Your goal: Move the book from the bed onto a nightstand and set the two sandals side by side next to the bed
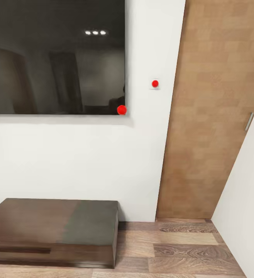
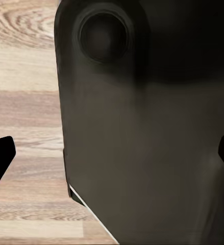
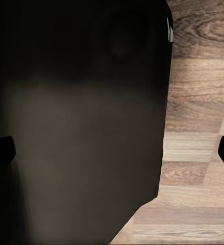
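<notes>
The head view faces a white wall (image 1: 84, 162) with a large dark wall-mounted screen (image 1: 55, 58) filling the upper left of the frame, a small red-lit switch (image 1: 154, 83) to its right, and a closed wooden door (image 1: 208, 116) along the right side. A long low dark bench (image 1: 53, 227) sits at the lower left on the wood-plank floor (image 1: 173, 251). None of the task's things can be placed from these frames: book, bed, nightstand and sandals lie somewhere outside what the cameras take in, so the robot appears to be in transit or searching.

In the left wrist view, the left gripper (image 2: 112, 155) has its dark fingertips at the far left and right edges of the frame, spread wide with nothing between them; behind them is a dark rounded body (probably the robot's own base) over plank flooring. The right gripper (image 3: 114, 150) looks the same in the right wrist view: fingertips at opposite edges, wide apart, holding nothing.

The main risk is navigation. With the head aimed at the wall, a turn or forward drive could clip the bench's corner or the door side. The bench could also be mistaken for the nightstand, since both are dark wood. Both arms hang close to the base, so swinging them out carelessly might scrape the robot's own body.
</notes>
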